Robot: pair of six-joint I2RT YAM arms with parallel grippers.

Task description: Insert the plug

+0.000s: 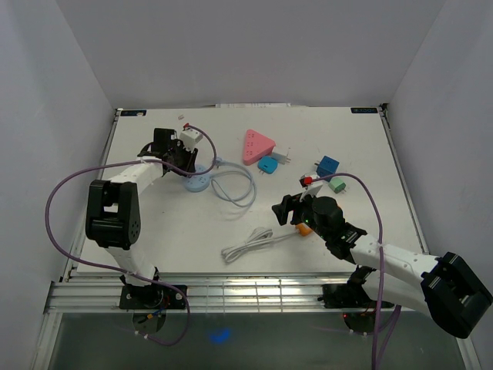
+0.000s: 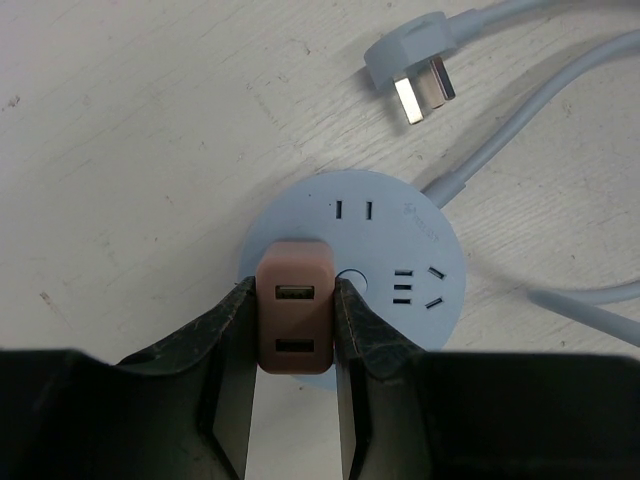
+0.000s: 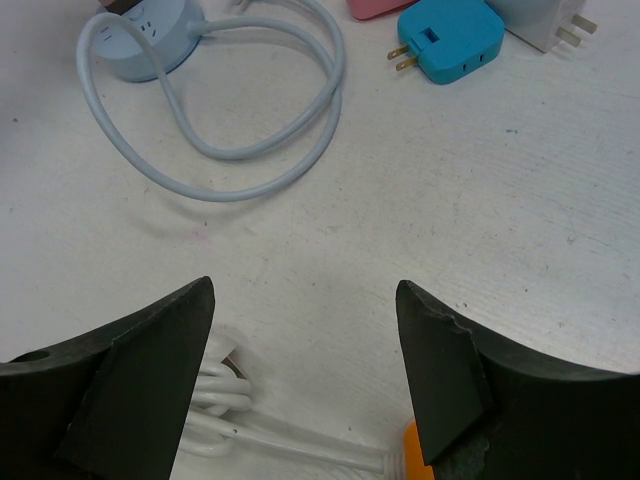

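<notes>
Low at the frame's right, the right pincer (image 3: 305, 300) gaped empty above the desk (image 3: 520, 200). Farther, upper left, the left pincer (image 2: 295, 295), arm outstretched, pinched the pink plug (image 2: 294, 345) by its sides, upright on the round blue socket (image 2: 390, 235).

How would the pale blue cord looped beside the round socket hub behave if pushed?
Probably floppy: the cord lies in loose loops, so it would likely bend rather than shift whole. It might also tug the hub it joins.
</notes>
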